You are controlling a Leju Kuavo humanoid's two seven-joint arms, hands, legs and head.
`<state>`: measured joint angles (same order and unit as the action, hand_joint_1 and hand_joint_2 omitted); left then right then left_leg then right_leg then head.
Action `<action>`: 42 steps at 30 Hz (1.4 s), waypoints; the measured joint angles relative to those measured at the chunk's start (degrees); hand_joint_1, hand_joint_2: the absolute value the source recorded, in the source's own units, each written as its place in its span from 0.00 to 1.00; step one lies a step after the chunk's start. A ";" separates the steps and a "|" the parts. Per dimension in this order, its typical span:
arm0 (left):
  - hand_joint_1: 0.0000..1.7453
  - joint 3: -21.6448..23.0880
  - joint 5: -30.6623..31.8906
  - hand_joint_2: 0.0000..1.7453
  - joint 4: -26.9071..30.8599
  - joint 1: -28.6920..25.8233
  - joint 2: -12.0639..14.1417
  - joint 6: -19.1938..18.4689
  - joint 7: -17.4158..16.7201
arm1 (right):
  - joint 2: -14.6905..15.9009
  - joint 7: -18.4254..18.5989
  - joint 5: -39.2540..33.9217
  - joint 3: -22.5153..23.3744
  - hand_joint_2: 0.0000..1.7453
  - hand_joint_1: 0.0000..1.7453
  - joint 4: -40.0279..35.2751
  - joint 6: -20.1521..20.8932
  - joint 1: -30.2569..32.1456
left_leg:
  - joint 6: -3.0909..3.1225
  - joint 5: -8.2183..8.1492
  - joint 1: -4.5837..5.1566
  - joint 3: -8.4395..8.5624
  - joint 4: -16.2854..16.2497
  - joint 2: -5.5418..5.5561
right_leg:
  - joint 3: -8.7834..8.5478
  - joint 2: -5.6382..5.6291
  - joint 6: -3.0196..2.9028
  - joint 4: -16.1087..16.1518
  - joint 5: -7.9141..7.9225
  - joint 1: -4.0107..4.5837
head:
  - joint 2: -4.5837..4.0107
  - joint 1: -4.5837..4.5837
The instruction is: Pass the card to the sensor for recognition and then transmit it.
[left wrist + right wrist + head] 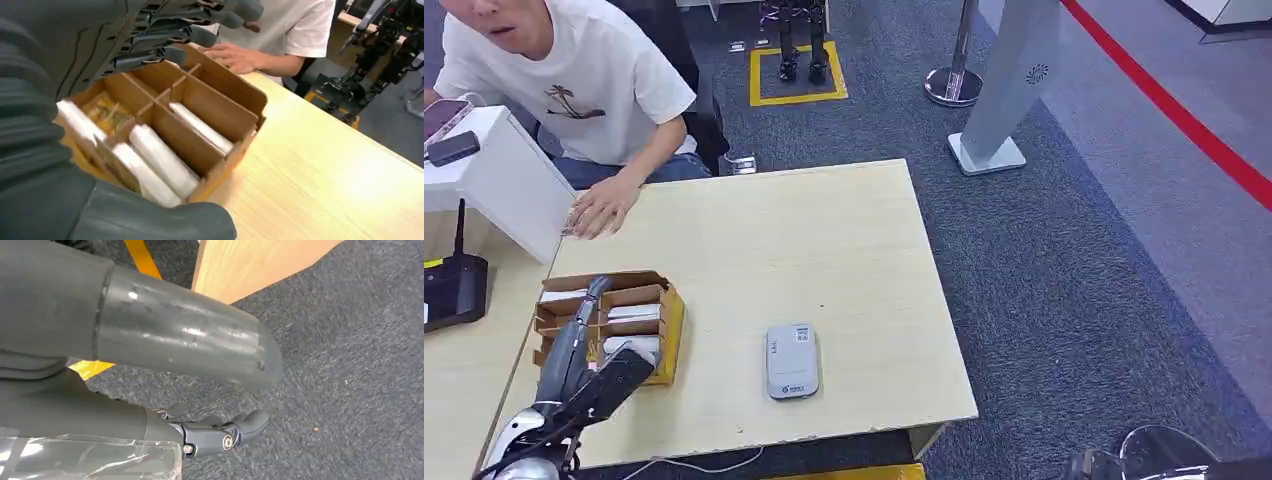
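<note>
A brown cardboard box [667,303] with several compartments stands at the table's left front; white plastic-wrapped cards [634,312] lie in it. My left hand [589,350] hovers over the box with its fingers spread and holds nothing. In the left wrist view the fingers [190,30] reach across the box's far wall [220,105], the thumb [150,220] is on the near side, and the cards [160,160] lie between. The grey sensor [791,361] lies flat to the right of the box. My right hand [175,335] hangs beside the table over the carpet, holding nothing.
A person in a white shirt sits at the far left with a hand [602,212] flat on the table. A white box [504,180] and a black router [454,290] stand on the left. A grey pillar [999,90] and a stanchion base [952,85] stand on the carpet beyond.
</note>
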<state>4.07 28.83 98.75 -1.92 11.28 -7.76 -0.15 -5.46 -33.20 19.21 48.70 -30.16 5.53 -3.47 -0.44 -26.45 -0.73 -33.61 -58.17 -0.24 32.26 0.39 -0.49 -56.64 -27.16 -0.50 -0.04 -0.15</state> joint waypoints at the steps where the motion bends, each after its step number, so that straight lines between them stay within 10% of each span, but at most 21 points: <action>1: 0.00 0.00 0.09 1.00 -0.28 0.60 1.02 -0.50 -0.46 | 0.00 -0.11 0.05 0.13 0.00 0.00 0.22 0.02 -0.17 | 0.00 0.00 0.00 0.00 0.00 0.00 | 0.00 0.00 0.00 0.00 0.00 0.00 | 0.00 0.00; 23: 0.00 0.17 -0.98 1.00 -2.32 2.69 9.07 -2.95 -3.74 | 0.00 -1.55 2.25 0.96 0.00 0.00 4.11 0.28 -1.96 | 0.00 -0.01 0.01 -0.01 0.00 0.00 | 0.02 -0.02 0.00 0.01 -0.01 0.03 | 0.00 0.00; 36: 0.00 0.52 -4.47 1.00 -2.29 2.69 7.54 -1.96 0.39 | 0.00 -2.16 2.67 0.96 0.00 0.00 4.70 0.72 -2.27 | 0.00 -0.01 0.01 -0.01 0.00 0.00 | 0.02 -0.02 0.00 0.01 -0.01 0.03 | 0.00 0.00; 42: 0.00 0.50 -18.80 1.00 -0.32 0.76 3.27 -3.21 6.63 | 0.00 -2.25 2.82 0.96 0.00 0.00 4.98 0.76 -2.57 | 0.01 -0.04 0.04 -0.01 0.00 -0.08 | 0.00 -0.06 0.01 0.01 -0.01 0.00 | 0.00 0.02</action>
<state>4.57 10.03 98.42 -1.16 14.55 -10.97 6.47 -5.46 -35.45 22.03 49.66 -25.18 6.29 -6.05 -0.43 -26.49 -0.69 -33.63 -58.18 -0.32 32.25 0.33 -0.48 -56.63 -27.17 -0.49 -0.04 -0.13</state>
